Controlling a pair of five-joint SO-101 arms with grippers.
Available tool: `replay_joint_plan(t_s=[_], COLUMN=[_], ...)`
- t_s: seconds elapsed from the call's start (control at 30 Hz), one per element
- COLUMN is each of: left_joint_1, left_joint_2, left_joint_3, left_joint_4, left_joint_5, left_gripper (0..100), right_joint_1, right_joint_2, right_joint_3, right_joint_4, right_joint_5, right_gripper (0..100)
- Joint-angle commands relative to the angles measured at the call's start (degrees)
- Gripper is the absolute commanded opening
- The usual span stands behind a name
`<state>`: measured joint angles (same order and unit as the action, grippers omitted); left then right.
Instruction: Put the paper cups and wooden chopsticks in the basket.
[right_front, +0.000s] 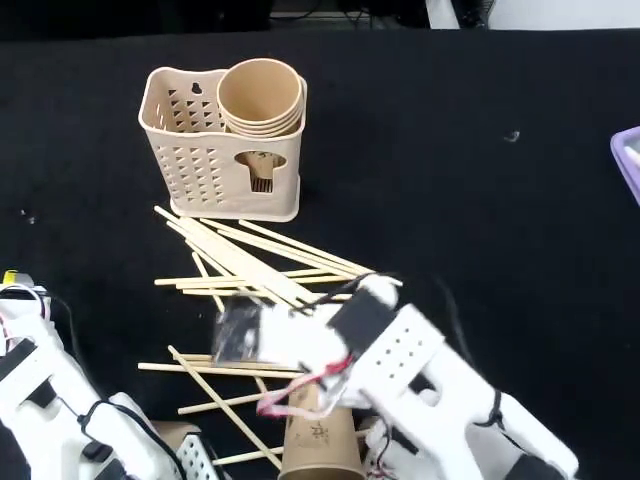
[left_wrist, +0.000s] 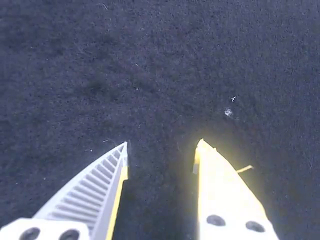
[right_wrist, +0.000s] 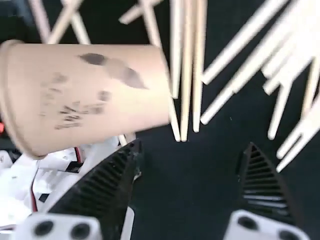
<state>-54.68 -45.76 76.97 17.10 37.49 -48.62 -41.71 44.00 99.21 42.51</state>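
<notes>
Paper cup (right_wrist: 85, 95) lies tipped over right beside the wide-open, empty right gripper (right_wrist: 192, 147), chopsticks (right_wrist: 187, 75) just ahead, looks lined up to grab

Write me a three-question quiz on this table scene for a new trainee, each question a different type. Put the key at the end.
1. True or false: the basket already holds a stack of paper cups.
2. Multiple choice: the loose paper cup beside the right arm is
A) standing upright
B) lying on its side on the table
C) inside the basket
3. Fill in the blank: the right gripper, above the scattered wooden chopsticks, is ____ (open or shut), with nothing between its fingers.

Key: 1 true; 2 B; 3 open.
</notes>
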Motion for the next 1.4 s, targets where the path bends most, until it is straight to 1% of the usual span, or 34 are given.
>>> replay_joint_plan(t_s=[0.0, 0.13, 0.3, 0.4, 0.5, 0.63, 0.73, 0.83, 0.9, 1.0, 1.1, 1.17, 1.2, 1.27, 1.37], left_joint_1=[-0.5, -0.4, -0.1, -0.1, -0.2, -0.7, -2.7, -5.0, -5.5, -5.6, -5.6, -5.1, -4.8, -2.2, 5.1], left_joint_2=[-0.6, -0.6, -0.6, -0.6, -0.6, -0.6, -0.6, -0.6, -0.6, -0.6, -0.5, -0.5, -0.5, -0.6, -1.0], left_joint_3=[-3.5, -4.0, -4.2, -4.6, -4.7, -5.6, -6.3, -6.8, -6.9, -6.9, -7.3, -7.3, -7.3, -7.3, -7.0], left_joint_4=[-1.1, -1.1, -1.1, -1.1, -1.1, -1.1, -1.1, -1.1, -1.1, -1.1, -1.1, -0.9, -0.7, -0.6, 0.7], left_joint_5=[0.4, 0.4, 0.4, 0.4, 0.4, 0.4, 0.4, 0.5, 1.7, 2.6, 2.5, 2.4, 1.8, -2.1, -8.8], left_gripper=[22, 22, 22, 22, 22, 22, 22, 22, 22, 22, 22, 22, 22, 22, 22], right_joint_1=[-8.4, -12.2, -12.7, -13.1, -15.6, -17.9, -20.0, -22.8, -24.2, -23.6, -20.0, -15.0, -11.7, -3.7, 11.3], right_joint_2=[-2.0, -10.3, -22.0, -26.5, -28.9, -29.1, -27.6, -24.3, -22.0, -19.6, -18.6, -18.7, -18.7, -18.7, -18.7], right_joint_3=[0.9, 3.3, 6.5, 7.2, 7.8, 7.8, 8.5, 10.3, 10.3, 9.8, 9.3, 8.5, 7.9, 6.0, 1.1], right_joint_4=[1.5, -0.1, -2.1, -2.1, -2.5, -2.5, -2.9, -5.5, -6.1, -6.5, -7.6, -8.4, -8.5, -8.5, -8.5], right_joint_5=[0.8, 0.9, 0.5, 0.9, 0.5, 0.5, 0.2, -3.8, -4.7, -5.5, -6.8, -8.5, -9.5, -10.9, -10.9], right_gripper=[30.8, 30.8, 30.8, 30.8, 30.5, 30.7, 30.8, 30.9, 30.9, 30.9, 30.9, 30.9, 30.9, 30.9, 30.9])
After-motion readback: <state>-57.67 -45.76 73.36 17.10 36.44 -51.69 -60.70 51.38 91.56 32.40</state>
